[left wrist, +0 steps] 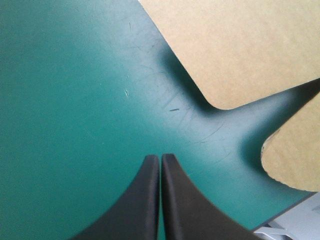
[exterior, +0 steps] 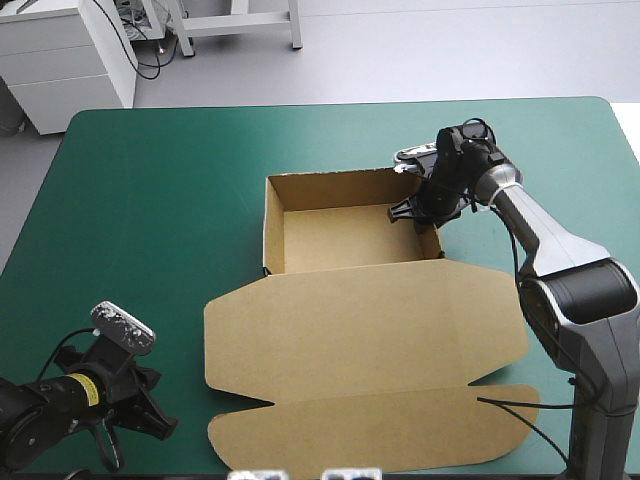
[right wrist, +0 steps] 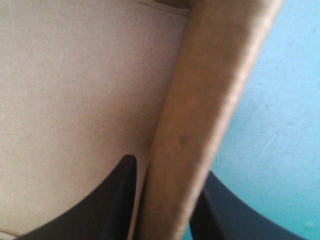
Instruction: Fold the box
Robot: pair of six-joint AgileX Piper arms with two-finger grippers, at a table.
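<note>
Box (exterior: 360,330) of brown board sits near the middle of the table as an open tray, its walls raised on the far half and its lid (exterior: 400,320) lying flat on the teal-green cover (exterior: 150,200), reaching toward the near edge. A long flap with rounded corners (exterior: 380,430) continues from the lid's near side, also flat, with a notch cut in at each end of the crease between them.

The right gripper (exterior: 428,215) is at the tray's right wall (exterior: 432,240), close to the far right corner. In the right wrist view that wall (right wrist: 200,115) stands between the two black fingers, one (right wrist: 110,200) inside the tray over its floor, the other (right wrist: 225,210) outside over the cover, so the right gripper (right wrist: 170,167) appears to be pinching the wall, though the actual contact is hidden behind the board.

The left gripper (exterior: 155,420) is low near the table's near left corner, well apart from the tray. Its fingers are pressed together into one point (left wrist: 160,157) with nothing between them, over bare cover. Ahead of it lie the rounded left corners of the lid (left wrist: 240,45) and the flap (left wrist: 295,155), with the left notch between them
</note>
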